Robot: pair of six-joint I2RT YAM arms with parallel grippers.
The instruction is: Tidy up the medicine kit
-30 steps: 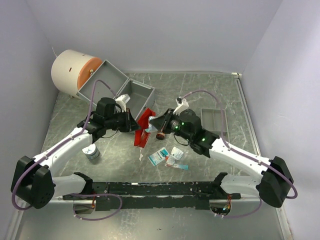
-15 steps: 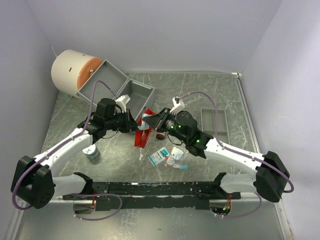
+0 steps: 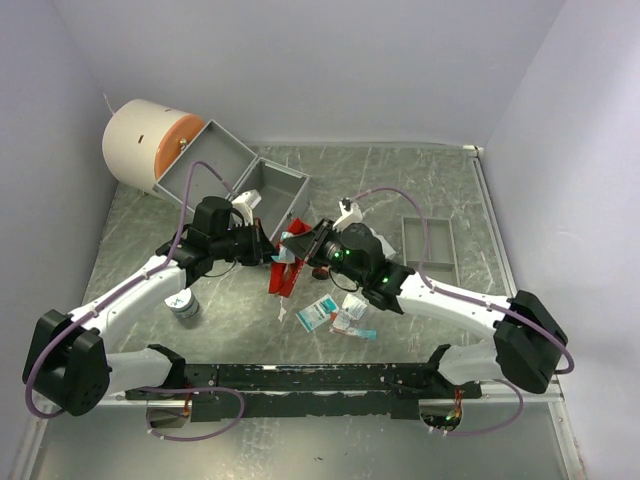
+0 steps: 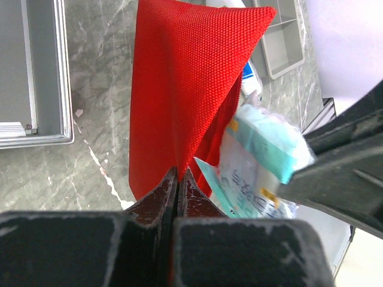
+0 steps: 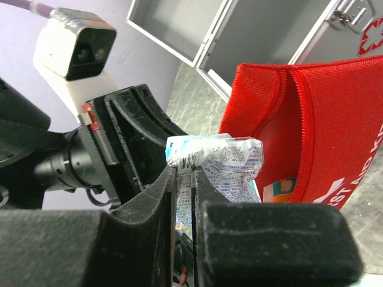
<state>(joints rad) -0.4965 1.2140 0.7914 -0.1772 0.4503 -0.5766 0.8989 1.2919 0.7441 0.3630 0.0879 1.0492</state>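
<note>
The tabletop (image 3: 400, 180) is walled on the left, far and right sides, and most of its free room lies on the far right, beyond the divided tray (image 3: 430, 245). The far-left corner is crowded by the white drum (image 3: 140, 140) and the open grey case (image 3: 235, 180). The red pouch (image 3: 285, 268) sits in the middle, just near of the case. The left end effector (image 3: 266, 250) has its fingers fully pinched together on the fabric at the pouch's edge. The right end effector (image 3: 302, 243) is nearly closed, clamping a crumpled sachet (image 5: 221, 158) right at the pouch's mouth, close to the left fingers. Loose sachets (image 3: 335, 315) lie near of the pouch, and a small white bottle (image 3: 182, 303) stands well apart to the left. From above, the right fingers cover part of the pouch's middle. Inside the pouch only a scrap of printed packet shows. The pouch's long axis runs roughly far to near, leaning left at its near end, with its unzipped mouth gaping toward the right arm.
</note>
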